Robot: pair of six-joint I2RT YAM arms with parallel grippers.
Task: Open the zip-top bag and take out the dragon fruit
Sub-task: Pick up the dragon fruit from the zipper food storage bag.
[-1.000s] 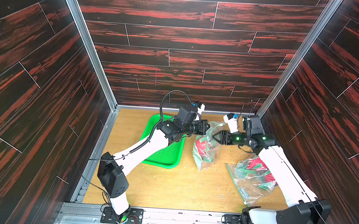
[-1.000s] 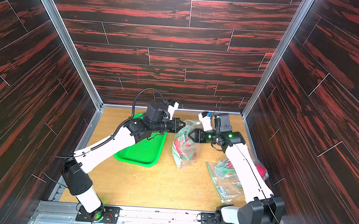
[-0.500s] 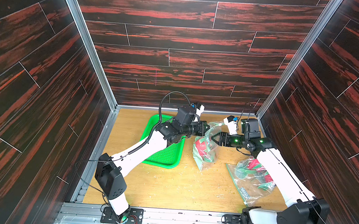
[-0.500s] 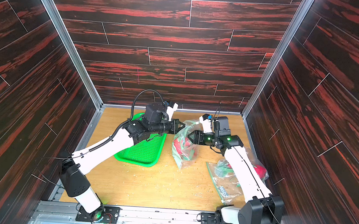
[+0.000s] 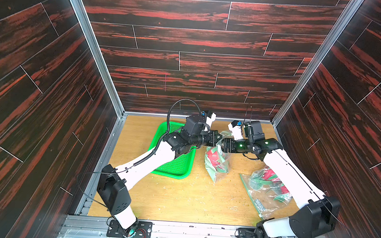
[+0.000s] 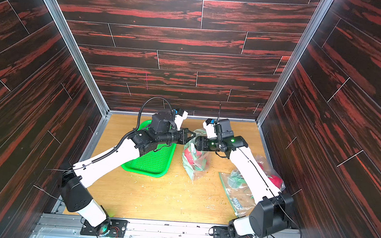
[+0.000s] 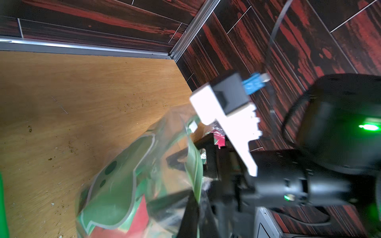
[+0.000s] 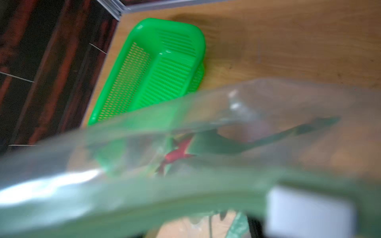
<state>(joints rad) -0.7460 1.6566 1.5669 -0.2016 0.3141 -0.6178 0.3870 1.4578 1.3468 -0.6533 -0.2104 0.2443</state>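
Top views: left gripper (image 5: 218,137) clamps the zip-top bag (image 5: 218,168) beside the basket (image 5: 174,166), right gripper (image 5: 223,144) state unclear, dragon fruit (image 5: 212,154) not yet out

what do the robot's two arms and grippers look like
Both match: the left arm and right arm have white links with black joints. The black left gripper and right gripper each carry a white camera bracket with a blue plug. A black ribbed cable loops over the left wrist; green lights glow on the right.
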